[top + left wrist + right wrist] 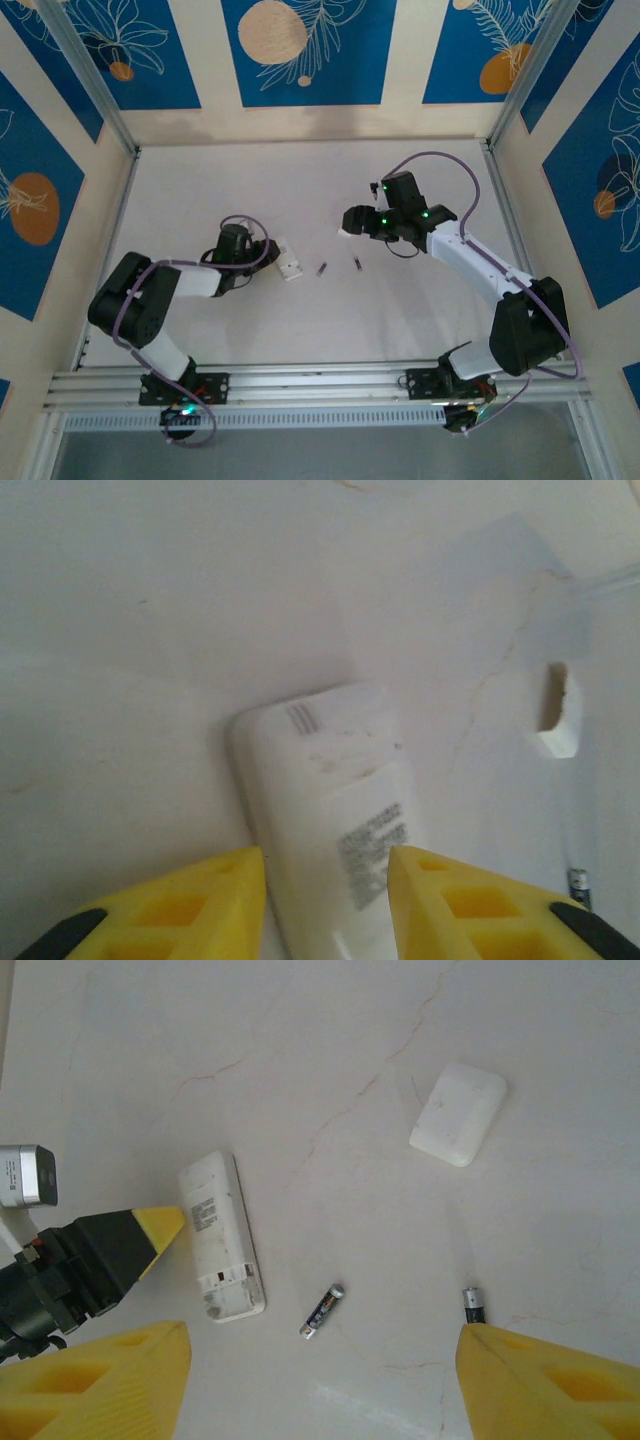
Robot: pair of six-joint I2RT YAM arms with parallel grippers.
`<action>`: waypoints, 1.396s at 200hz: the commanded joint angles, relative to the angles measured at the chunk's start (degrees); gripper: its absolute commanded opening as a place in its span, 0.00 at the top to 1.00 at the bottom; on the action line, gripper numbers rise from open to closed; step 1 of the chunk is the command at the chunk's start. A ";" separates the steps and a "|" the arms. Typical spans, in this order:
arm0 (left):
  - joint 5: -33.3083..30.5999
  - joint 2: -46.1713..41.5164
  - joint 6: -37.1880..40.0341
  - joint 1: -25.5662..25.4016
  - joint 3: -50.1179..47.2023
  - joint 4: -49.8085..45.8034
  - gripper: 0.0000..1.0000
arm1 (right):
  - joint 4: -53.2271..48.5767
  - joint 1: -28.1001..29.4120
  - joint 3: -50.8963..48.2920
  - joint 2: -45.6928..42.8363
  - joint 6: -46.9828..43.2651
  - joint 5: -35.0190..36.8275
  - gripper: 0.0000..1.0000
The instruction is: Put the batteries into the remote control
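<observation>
From above, the remote control lies left of the middle of the white marbled desk. Both cells lie bare on the surface, outside it: the left battery just beside it and the right battery a little further on. Blue wall panels with orange discs and pale leaf drawings stand round the far and side edges.

The left arm folds back on itself and brings the left gripper to the remote. The right arm stretches up and leftward, with the right gripper on the far side of the batteries.

In the left wrist view, the yellow fingers straddle the remote closely, label side up. I cannot tell whether they press it. A small white cover piece lies apart.

In the right wrist view, the jaws stand wide with nothing between them. The right battery lies just off one fingertip.
</observation>
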 commanded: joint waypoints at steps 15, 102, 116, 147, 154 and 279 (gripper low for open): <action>-4.08 -3.67 3.47 0.72 1.18 -6.93 0.62 | -1.15 0.30 -0.08 -0.94 -0.14 -0.30 0.29; -5.50 -22.90 11.91 0.64 4.80 -21.62 0.45 | -7.36 11.65 2.81 4.42 10.05 10.42 0.35; -6.77 -26.01 14.81 0.58 6.39 -26.09 0.41 | -7.32 13.90 3.26 7.10 12.07 12.06 0.43; -8.46 -31.03 18.82 0.60 8.06 -32.37 0.35 | -7.46 16.55 6.15 14.86 13.78 14.12 0.56; -8.51 -31.92 19.12 0.57 7.92 -32.82 0.34 | -7.73 16.83 7.20 16.72 13.78 14.21 0.57; -7.67 -33.37 18.58 0.60 6.10 -32.46 0.27 | -10.65 20.27 15.10 32.08 11.90 16.40 0.64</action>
